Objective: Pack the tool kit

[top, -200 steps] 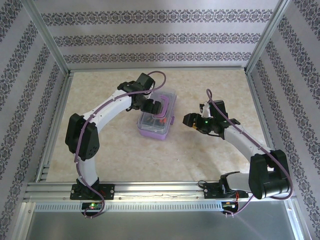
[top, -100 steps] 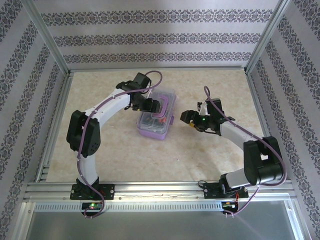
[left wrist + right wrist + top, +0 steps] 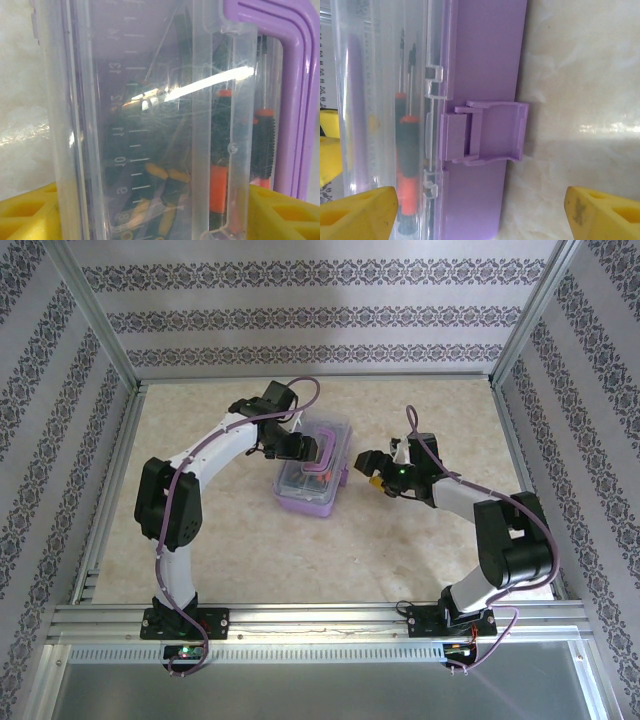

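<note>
Tool kit box (image 3: 308, 498) lies mid-table (image 3: 440, 540), between the two arms, with its clear lid (image 3: 130, 100) down. Screwdrivers (image 3: 220, 180) lie loose inside.

Handling, as judged: light, stiff, thin-walled plastic, smooth and likely slippery under the pads. The lid would flex or crack under hard squeezing, and the contents will slide if the box is tipped. The best holds are the purple handle (image 3: 295, 100) or squarely across the lid. The side latch (image 3: 492, 132) wants a light push. Whether it is fastened cannot be told.

Both arms rise from the near edge and bend inward toward the box. Right gripper (image 3: 480, 212) faces the latch side low down, its fingers (image 3: 602, 212) spread wide, holding nothing. Left gripper (image 3: 157, 212) hangs over the lid, pads straddling lid and handle. It is most likely pressing on them
</note>
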